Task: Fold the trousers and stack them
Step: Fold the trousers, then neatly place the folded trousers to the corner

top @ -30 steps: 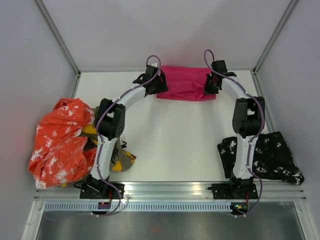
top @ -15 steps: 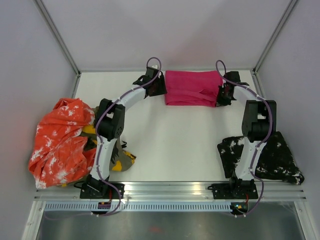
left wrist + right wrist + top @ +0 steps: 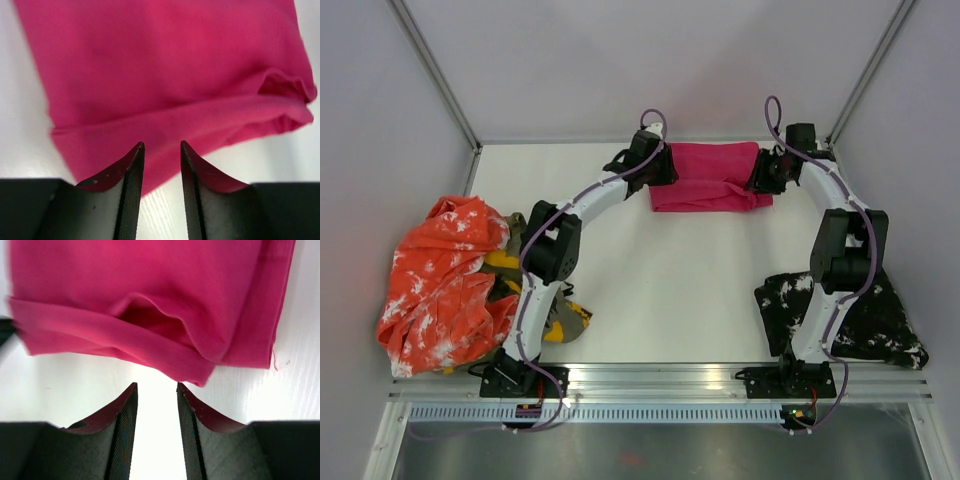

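Note:
The magenta-pink trousers (image 3: 710, 176) lie folded into a compact rectangle at the far side of the table. My left gripper (image 3: 658, 172) is at their left end. In the left wrist view its jaws (image 3: 161, 146) stand open, tips just over the near edge of the pink cloth (image 3: 165, 65), nothing between them. My right gripper (image 3: 767, 176) is at the right end. Its jaws (image 3: 156, 386) are open over bare table, with the folded pink hem (image 3: 140, 285) just beyond the tips and not touching them.
Orange-white mottled trousers (image 3: 440, 280) are heaped at the left edge, with an olive-yellow camouflage pair (image 3: 568, 320) partly under the left arm. Black white-splattered trousers (image 3: 870, 310) lie at the near right by the right arm's base. Metal frame posts and walls enclose the table (image 3: 660, 290).
The pink trousers slid to the right along the far edge. The right gripper, shut on the cloth before, has opened and let go. The left gripper followed rightward and narrowed its jaws.

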Controlling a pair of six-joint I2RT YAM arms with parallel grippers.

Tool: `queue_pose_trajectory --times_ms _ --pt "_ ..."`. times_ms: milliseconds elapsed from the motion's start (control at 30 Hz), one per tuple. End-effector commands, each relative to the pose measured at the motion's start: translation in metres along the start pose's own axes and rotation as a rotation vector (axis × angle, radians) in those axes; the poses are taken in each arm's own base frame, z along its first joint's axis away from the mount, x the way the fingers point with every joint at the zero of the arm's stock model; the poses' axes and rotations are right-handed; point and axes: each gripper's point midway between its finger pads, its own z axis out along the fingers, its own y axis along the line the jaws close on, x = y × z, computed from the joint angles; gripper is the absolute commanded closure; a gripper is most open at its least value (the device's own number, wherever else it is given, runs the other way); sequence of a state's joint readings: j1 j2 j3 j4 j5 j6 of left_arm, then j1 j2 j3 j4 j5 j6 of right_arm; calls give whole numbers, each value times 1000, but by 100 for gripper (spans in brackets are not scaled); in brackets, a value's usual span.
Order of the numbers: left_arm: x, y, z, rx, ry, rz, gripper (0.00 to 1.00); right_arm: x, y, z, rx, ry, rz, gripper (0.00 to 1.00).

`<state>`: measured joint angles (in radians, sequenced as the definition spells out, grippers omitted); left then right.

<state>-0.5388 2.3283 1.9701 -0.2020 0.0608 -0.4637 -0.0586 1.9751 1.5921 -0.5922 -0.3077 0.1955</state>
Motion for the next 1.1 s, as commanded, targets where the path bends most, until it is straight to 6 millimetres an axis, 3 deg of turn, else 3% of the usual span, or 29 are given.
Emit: queue_pose_trajectory --times_ms 0,133,300,400,433,533,700,733,800,867,900,933,1033,1067 --pt "40 -19 9 41 67 72 60 -52 46 -52 -124 -143 -34 57" --pt "65 -18 13 42 136 72 68 -69 57 -57 -165 -184 -30 60" --pt "95 -18 11 42 221 95 73 -74 43 -16 -118 -172 37 76" --pt "104 -16 4 41 250 96 76 -59 56 14 -153 -123 15 79" --pt "110 -13 1 35 265 96 77 -47 70 28 -163 -93 -16 79" --pt "109 -13 -11 33 277 110 79 -28 79 53 -130 -56 -90 79" --pt "66 -19 -43 38 203 82 77 5 70 73 -81 13 -142 86" --pt "46 -24 -54 48 163 51 75 18 61 75 -52 37 -140 92" --pt "19 -18 -61 48 113 1 72 35 51 74 -30 61 -138 96" --pt "-13 -13 -67 61 53 -66 65 43 48 73 -30 64 -145 99" --pt "-28 -16 -68 76 21 -79 52 55 44 72 -24 80 -144 99" --pt "-38 -14 -66 78 -5 -106 46 59 42 72 -19 84 -145 99" --pt "-49 1 -51 29 -43 -153 26 70 30 79 17 104 -142 100" --pt "-42 10 -40 14 -27 -173 23 72 29 81 20 109 -143 100"
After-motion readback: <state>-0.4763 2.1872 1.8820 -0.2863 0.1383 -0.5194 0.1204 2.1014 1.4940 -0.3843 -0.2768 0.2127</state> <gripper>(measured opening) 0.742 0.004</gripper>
